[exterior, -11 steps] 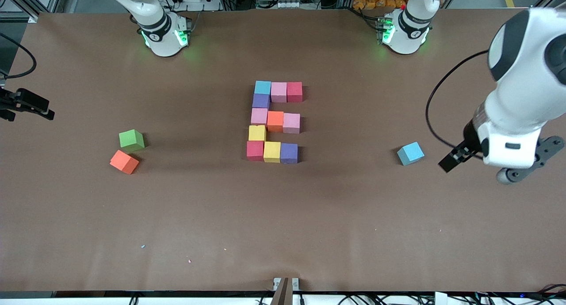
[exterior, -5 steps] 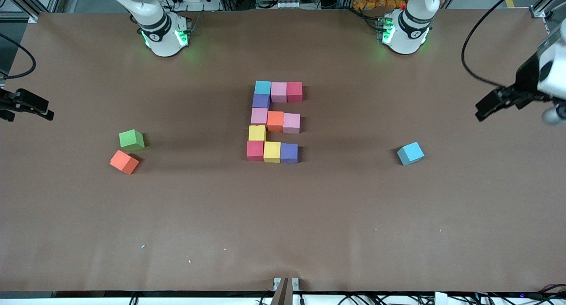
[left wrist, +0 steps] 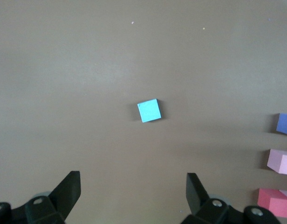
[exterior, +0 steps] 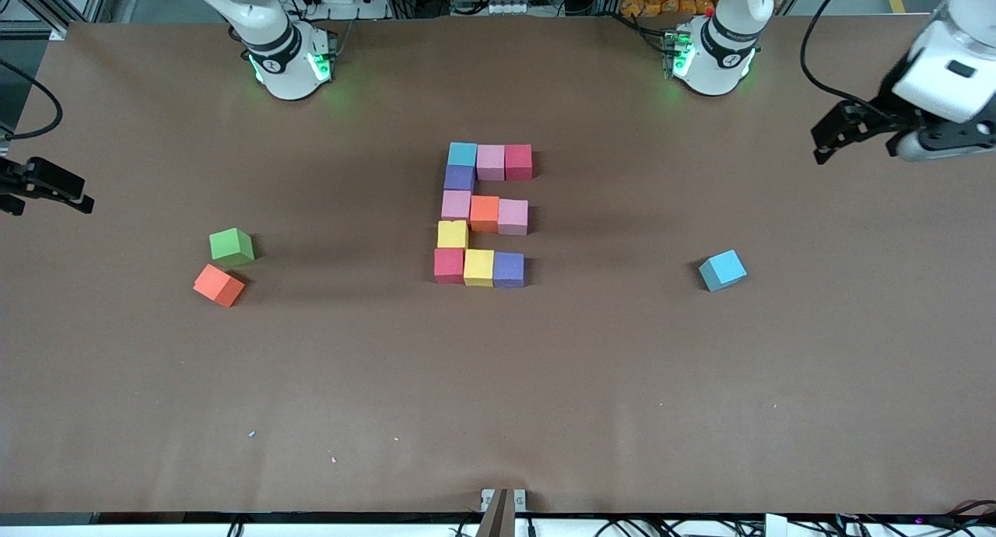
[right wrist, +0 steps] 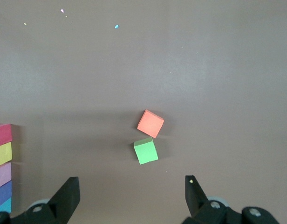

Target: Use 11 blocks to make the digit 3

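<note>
A: The digit 3 (exterior: 482, 214) is sitting mid-table, centre of the front frame, long axis running from the robots' bases toward the camera. Its three bars are pointing toward the left arm's end.

B: Loose pieces: a light blue cube (exterior: 722, 270) is lying alone toward the left arm's end; an orange cube (exterior: 219, 285) is touching a green cube (exterior: 232, 246) toward the right arm's end.

A: The left gripper (exterior: 826, 140) is hanging at the upper right of the frame, fingers spread, grasping nothing.

B: The right gripper (exterior: 47, 187) is waiting at the frame's left edge, fingers likewise released.
</note>
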Controlling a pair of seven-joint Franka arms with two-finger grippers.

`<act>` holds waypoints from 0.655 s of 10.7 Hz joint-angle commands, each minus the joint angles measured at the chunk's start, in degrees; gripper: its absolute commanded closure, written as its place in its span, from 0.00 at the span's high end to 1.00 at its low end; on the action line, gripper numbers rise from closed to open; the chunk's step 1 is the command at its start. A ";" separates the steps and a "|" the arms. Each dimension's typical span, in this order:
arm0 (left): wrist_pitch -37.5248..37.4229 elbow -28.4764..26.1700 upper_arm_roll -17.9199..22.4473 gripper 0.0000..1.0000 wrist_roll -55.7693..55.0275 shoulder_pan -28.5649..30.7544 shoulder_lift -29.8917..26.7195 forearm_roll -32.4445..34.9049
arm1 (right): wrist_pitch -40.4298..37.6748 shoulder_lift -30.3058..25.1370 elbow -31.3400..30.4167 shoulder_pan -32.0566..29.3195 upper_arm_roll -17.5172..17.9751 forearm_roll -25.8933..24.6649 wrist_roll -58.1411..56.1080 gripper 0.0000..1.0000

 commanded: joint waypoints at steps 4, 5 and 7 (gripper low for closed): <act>0.31 2.71 -0.37 1.00 2.09 -1.15 3.53 -0.29 | 0.51 -0.05 -0.13 -0.28 0.25 0.16 0.00 1.00; 0.31 4.12 -0.11 1.00 2.26 -1.15 4.85 -0.38 | 0.51 -0.14 -0.13 -0.28 0.25 0.16 0.00 1.00; 0.31 5.45 0.59 1.00 4.02 -1.07 5.92 -0.90 | 0.51 -0.14 -0.13 -0.28 0.25 0.16 0.00 1.00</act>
